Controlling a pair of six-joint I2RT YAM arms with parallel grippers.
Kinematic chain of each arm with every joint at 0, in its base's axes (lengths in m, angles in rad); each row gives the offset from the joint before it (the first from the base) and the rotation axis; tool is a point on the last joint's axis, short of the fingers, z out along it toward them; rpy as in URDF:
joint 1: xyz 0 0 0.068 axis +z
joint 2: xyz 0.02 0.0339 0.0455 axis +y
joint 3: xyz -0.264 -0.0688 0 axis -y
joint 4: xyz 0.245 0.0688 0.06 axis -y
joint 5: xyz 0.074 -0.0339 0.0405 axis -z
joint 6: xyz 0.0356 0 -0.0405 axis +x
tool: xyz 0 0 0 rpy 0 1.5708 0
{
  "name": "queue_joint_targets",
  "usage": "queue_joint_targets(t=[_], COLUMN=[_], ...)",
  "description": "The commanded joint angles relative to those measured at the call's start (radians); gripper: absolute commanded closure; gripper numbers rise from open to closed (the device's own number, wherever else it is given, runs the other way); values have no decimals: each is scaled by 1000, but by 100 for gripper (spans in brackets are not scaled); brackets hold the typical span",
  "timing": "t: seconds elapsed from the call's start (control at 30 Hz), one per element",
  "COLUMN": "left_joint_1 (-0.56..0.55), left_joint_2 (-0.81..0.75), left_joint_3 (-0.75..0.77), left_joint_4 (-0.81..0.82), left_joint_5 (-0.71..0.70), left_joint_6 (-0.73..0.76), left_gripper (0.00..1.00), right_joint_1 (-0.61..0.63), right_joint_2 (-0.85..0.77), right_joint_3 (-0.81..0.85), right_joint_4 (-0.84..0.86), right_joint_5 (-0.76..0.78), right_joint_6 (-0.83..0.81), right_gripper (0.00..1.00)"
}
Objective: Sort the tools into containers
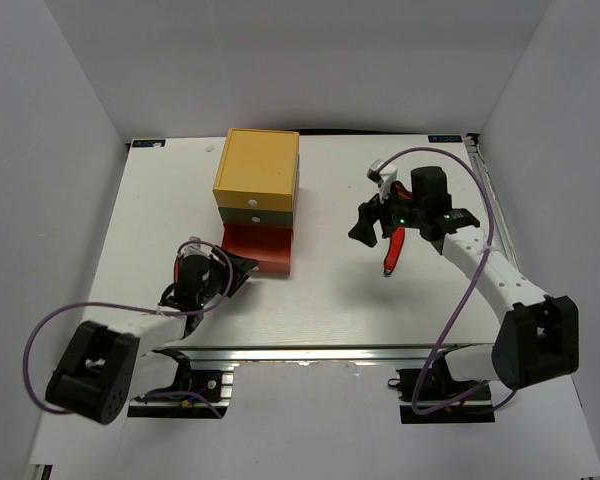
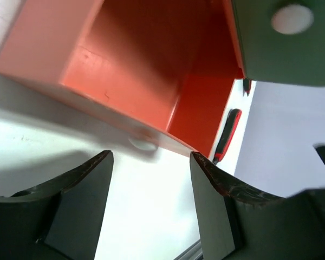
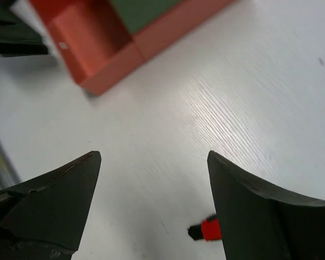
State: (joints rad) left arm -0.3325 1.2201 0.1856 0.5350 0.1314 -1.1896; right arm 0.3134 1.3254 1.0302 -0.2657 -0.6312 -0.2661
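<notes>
Your red-orange bottom drawer point(image 1: 258, 262) sticks out toward the near side. A red-handled, black-tipped tool point(image 1: 393, 248) lies on the table to its right, under your right gripper point(image 3: 153, 157), jaws wide, holding nothing. Left gripper point(image 2: 150, 157) gapes empty by the drawer's white knob point(image 2: 142, 143).

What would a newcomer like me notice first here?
A small box chest with yellow top stands far back on the white table, its red-orange bottom drawer pulled out. The left pincer hovers open before that drawer, while the right pincer hangs open above a red-handled, black-tipped tool.
</notes>
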Motion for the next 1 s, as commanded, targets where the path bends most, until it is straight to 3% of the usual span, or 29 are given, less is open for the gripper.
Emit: queue_joint_targets(t=[0.0, 0.03, 0.23, 0.37, 0.43, 0.67, 0.83, 0.97], left_joint_1=[-5, -4, -3, -3, -3, -3, -2, 6], left_joint_2=[-144, -183, -456, -559, -591, -539, -498, -472], left_joint_3=[54, 72, 138, 211, 250, 465, 573, 620], left_joint_4=[-328, -386, -743, -903, -983, -1193, -1247, -1262], left_joint_5=[-25, -39, -200, -343, -445, -674, -760, -811], left_joint_6=[106, 140, 188, 212, 243, 380, 447, 476], left_gripper=[31, 30, 24, 14, 3, 2, 2, 3], right_joint_1=[-7, -7, -14, -40, -50, -56, -62, -77], right_joint_2=[6, 12, 89, 176, 247, 393, 410, 379], right_joint_3=[-22, -42, -64, -39, -12, 34, 15, -24], right_joint_4=[-20, -20, -36, -70, -89, -79, -78, -47], right_joint_5=[325, 444, 813, 821, 808, 785, 785, 768], right_joint_6=[137, 175, 384, 452, 482, 521, 533, 512], right_gripper=[13, 12, 11, 11, 12, 18, 35, 54])
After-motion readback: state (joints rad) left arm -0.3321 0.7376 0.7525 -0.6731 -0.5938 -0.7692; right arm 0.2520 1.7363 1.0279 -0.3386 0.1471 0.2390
